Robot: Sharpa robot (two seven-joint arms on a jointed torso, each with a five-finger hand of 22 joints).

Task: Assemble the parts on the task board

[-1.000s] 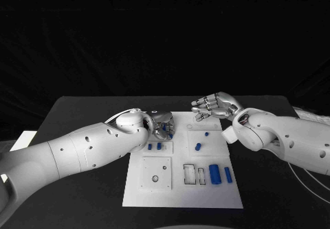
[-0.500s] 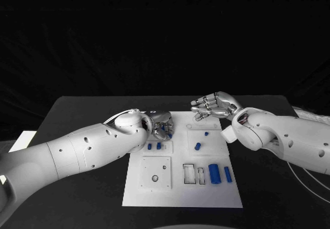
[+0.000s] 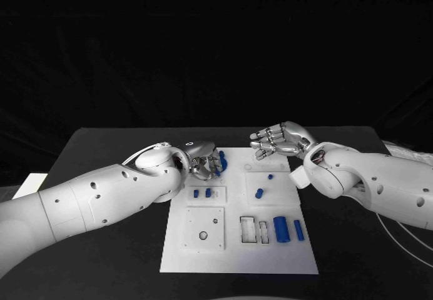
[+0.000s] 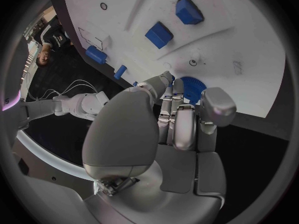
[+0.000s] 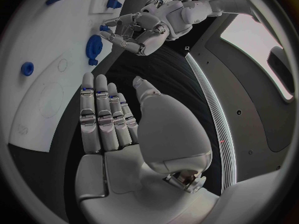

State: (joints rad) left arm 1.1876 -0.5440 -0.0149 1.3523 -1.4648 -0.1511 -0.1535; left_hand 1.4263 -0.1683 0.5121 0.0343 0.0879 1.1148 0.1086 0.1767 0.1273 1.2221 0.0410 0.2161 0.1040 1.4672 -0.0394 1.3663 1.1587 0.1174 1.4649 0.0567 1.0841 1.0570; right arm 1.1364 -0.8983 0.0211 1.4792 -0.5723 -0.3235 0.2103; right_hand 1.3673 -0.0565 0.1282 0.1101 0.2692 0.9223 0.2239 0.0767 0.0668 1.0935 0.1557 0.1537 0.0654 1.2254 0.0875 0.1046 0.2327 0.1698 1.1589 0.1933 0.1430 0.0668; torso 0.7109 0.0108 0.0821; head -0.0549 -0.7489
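Task board [image 3: 236,259] on the black counter [image 3: 361,269], read from the counter's near edge to its far edge. Nearest lie 2 long blue cylinders [image 3: 281,227], loose and side by side, just beside 2 open rectangular slots [image 3: 247,228]. At mid-board sit 2 small blue blocks [image 3: 202,193] toward the left edge and 2 small blue pegs [image 3: 259,192] toward the right.

Toward the far edge, the left robot hand [image 3: 204,159] has drawn back and turned a little compared with 1 second ago. This uncovers a blue gear [image 3: 222,164] at its fingertips that the hand previously hid. The left wrist view shows the gear [image 4: 194,87] half covered by the curled fingers [image 4: 181,119]. They appear to grip a small blue peg beside it, not the gear itself.

The right robot hand [image 3: 280,140] has stayed over the board's far right corner. Its fingers are loosely extended and it holds nothing.

The small blue peg at the left fingertips is probably the part now being worked. The cylinders are not yet in their slots, so most of the assembly appears still to do.
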